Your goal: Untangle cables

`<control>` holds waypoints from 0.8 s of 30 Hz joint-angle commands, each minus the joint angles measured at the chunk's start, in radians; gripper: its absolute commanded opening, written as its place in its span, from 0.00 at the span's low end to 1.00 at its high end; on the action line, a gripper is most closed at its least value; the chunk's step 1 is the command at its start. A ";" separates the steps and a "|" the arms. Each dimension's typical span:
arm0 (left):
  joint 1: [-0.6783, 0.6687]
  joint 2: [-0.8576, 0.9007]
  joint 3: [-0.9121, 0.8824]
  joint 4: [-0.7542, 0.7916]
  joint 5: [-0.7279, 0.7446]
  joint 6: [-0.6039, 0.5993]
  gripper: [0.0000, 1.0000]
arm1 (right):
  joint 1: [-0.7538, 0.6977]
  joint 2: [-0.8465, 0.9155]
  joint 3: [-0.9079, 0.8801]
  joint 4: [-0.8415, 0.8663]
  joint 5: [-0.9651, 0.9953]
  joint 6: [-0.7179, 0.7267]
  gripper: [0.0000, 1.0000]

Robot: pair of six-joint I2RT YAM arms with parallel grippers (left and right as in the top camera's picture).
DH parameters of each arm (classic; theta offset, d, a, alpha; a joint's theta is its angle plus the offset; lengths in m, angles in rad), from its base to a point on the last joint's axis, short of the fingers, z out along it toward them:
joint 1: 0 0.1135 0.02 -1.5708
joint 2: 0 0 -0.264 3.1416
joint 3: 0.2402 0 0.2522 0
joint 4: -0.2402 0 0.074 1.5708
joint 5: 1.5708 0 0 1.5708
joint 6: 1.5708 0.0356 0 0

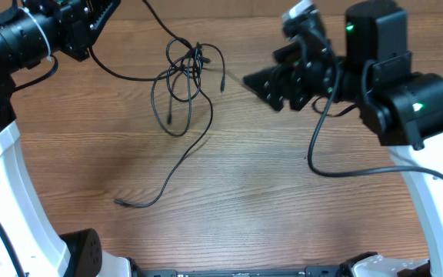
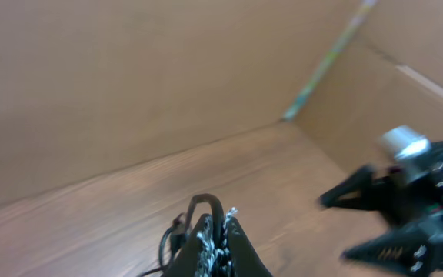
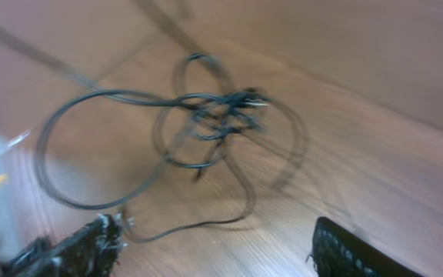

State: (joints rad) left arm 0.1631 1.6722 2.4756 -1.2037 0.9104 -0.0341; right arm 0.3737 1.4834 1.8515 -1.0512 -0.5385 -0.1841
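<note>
The thin black cables (image 1: 184, 73) hang in a tangled knot of loops above the wooden table, with one long tail ending in a plug (image 1: 118, 201) nearer the front. My left gripper (image 2: 221, 229) is shut on a loop of cable (image 2: 206, 203); in the overhead view it sits at the top edge (image 1: 108, 9), with a strand running from it to the knot. My right gripper (image 1: 261, 91) is open and empty, just right of the knot. In the right wrist view its fingers (image 3: 215, 231) are spread wide, with the knot (image 3: 215, 115) ahead of them.
The right arm's thicker black cable (image 1: 337, 171) hangs in a loop over the table on the right. The white arm bases stand at the left (image 1: 10, 177) and right (image 1: 437, 200) edges. A brown wall (image 2: 129, 77) rises behind the table.
</note>
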 commanded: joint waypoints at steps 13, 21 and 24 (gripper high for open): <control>-0.008 -0.058 0.023 0.094 0.506 -0.230 0.04 | 0.154 0.103 0.006 -0.006 -0.095 -0.341 0.78; -0.007 -0.093 0.023 0.095 0.517 -0.236 0.04 | 0.202 0.130 0.006 0.056 -0.092 -0.375 0.72; -0.007 -0.102 0.023 0.096 0.515 -0.235 0.04 | 0.205 0.130 0.006 0.077 -0.092 -0.374 0.13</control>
State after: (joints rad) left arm 0.1631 1.6054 2.4786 -1.1156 1.3888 -0.2565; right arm 0.5755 1.6207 1.8515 -0.9890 -0.6231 -0.5442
